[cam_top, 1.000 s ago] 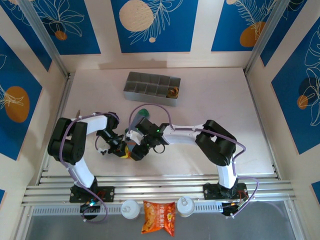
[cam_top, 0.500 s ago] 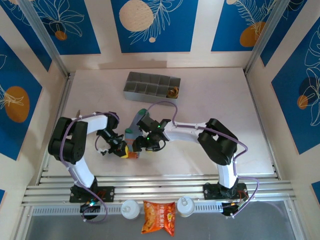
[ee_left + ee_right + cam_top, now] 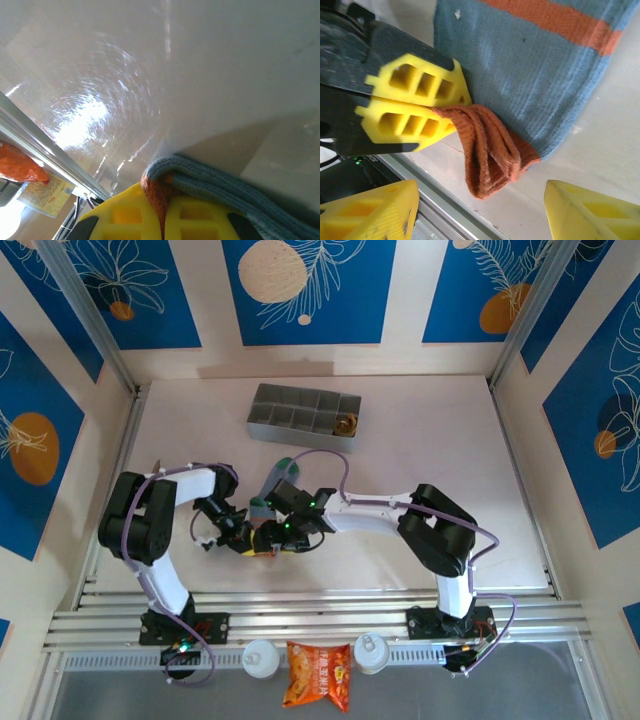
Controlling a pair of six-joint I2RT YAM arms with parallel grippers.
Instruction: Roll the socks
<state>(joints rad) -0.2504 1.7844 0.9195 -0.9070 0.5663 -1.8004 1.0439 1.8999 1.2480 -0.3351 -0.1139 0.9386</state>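
A grey-blue sock (image 3: 535, 75) with an orange stripe and an orange cuff (image 3: 490, 155) lies on the table near the front. Seen from above, it (image 3: 262, 510) runs back to a green toe (image 3: 284, 464). My left gripper (image 3: 161, 200) is shut on the folded cuff, and its yellow fingers (image 3: 415, 105) pinch that cuff in the right wrist view. My right gripper (image 3: 480, 212) stands open just in front of the cuff, one finger on each side and touching nothing. From above, the left gripper (image 3: 243, 540) and the right gripper (image 3: 278, 538) sit close together.
A grey compartment tray (image 3: 300, 410) stands at the back, with a small olive-brown and orange bundle (image 3: 346, 424) in one cell. An orange snack packet (image 3: 317, 675) lies past the front rails. The aluminium rail (image 3: 445, 220) runs right below the cuff.
The right gripper's jaws have opened wider and its wrist has shifted a little left toward the left gripper. The left gripper has stayed shut on the cuff.
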